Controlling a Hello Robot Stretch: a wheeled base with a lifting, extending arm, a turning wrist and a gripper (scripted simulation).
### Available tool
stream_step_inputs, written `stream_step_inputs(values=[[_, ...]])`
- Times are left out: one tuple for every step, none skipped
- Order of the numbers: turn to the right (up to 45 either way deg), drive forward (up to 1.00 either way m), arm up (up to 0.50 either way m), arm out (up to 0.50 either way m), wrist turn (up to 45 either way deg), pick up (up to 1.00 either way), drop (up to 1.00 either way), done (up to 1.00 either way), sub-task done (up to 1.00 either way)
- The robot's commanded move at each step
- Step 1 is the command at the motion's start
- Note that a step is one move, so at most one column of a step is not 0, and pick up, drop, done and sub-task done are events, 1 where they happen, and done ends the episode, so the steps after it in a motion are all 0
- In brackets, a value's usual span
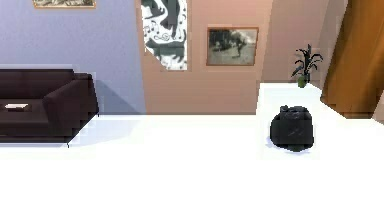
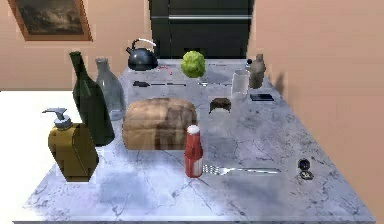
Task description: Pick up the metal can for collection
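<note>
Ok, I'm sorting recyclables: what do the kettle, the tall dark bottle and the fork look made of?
Kettle: likely dark glossy metal, with bright highlights.
Tall dark bottle: probably dark green glass, smooth and shiny.
Fork: thin, pale grey, seemingly polished steel.

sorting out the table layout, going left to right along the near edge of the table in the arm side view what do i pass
amber pump bottle → red sauce bottle → fork → small dark object
</note>
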Motion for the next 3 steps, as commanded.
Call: stream_step_inputs(values=[[0.0,0.0,0.38,0.0,0.0,0.0,0.0,0.0,0.0],[0.0,0.0,0.0,0.5,0.0,0.0,0.0,0.0,0.0],[0.0,0.0,0.0,0.0,45.0,0.0,0.0,0.0,0.0]])
